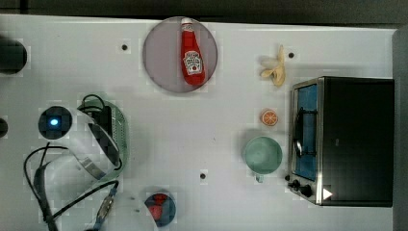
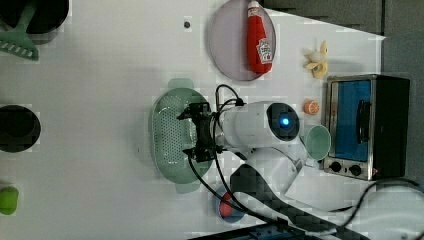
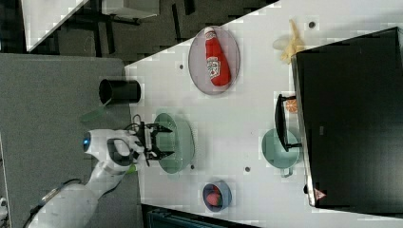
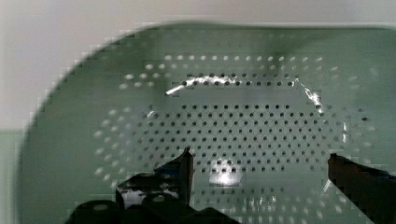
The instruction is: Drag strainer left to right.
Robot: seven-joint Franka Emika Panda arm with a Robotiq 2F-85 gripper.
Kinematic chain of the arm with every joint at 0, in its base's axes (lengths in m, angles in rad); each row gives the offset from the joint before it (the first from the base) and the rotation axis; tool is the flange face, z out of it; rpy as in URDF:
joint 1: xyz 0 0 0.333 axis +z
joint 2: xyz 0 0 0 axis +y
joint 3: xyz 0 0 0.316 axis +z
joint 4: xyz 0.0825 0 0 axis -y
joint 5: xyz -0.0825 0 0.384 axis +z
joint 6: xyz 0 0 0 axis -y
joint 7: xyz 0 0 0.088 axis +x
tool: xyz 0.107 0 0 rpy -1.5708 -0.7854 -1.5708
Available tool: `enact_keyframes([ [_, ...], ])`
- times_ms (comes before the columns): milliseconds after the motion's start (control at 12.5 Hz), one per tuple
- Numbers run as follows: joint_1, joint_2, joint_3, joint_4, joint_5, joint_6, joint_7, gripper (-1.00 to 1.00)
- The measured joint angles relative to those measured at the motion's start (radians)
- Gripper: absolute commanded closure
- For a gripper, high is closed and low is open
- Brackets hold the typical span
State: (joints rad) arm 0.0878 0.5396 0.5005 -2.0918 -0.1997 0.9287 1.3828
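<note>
Fingers [image 4: 180, 170] of the end effector [image 4: 259, 170] stand wide apart, holding nothing, directly above the strainer's [image 4: 252, 116] perforated floor. In the left view the end effector [image 2: 200, 132] hangs over the strainer [image 2: 172, 132] at frame centre, its long axis running up and down the frame, a handle tab at each end. Farther off, at the top view's right, stand the mug [image 1: 262, 154] and oven [image 1: 344, 139].

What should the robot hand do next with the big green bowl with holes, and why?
Probably lower a little further. The gripper hangs open over the strainer, fingers spread above its holed bottom, holding nothing. It likely needs contact with the strainer's inside before it can drag it across the table.
</note>
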Motion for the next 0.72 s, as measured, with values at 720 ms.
enact_keyframes([
  [720,0.101,0.070,-0.155,0.008,-0.028,0.077,0.020,-1.00],
])
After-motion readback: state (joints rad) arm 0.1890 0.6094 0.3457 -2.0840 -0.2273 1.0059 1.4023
